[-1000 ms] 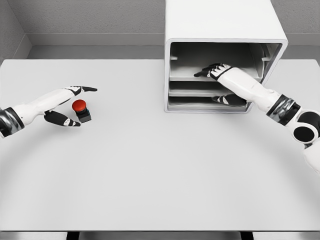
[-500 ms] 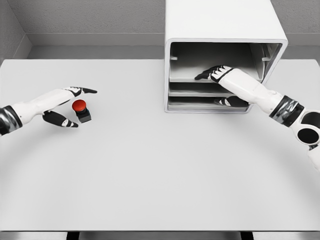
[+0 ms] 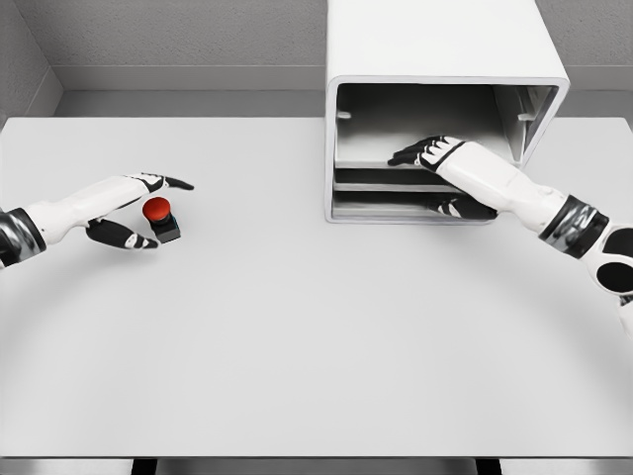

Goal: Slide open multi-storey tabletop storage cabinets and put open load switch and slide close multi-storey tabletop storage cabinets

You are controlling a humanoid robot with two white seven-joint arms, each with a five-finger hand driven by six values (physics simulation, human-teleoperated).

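White table [image 3: 297, 336] bearing cabinet [image 3: 435, 45], red-buttoned switch [image 3: 160, 218]

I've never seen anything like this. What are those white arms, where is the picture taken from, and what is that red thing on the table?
This is a computer simulation of a humanoid robot, seen from a camera on its own head, looking down at a white table. The two white arms are the robot's own, each ending in a five-finger hand.

The left hand comes in from the left. Its fingers are spread on either side of a small switch with a red button that stands on the table; it does not seem to be gripping it.

The right hand reaches into a white storage cabinet at the back of the table. Its fingers lie on one of the cabinet's drawers, and whether they grip it cannot be told.

Nothing is being lifted or carried at this moment.
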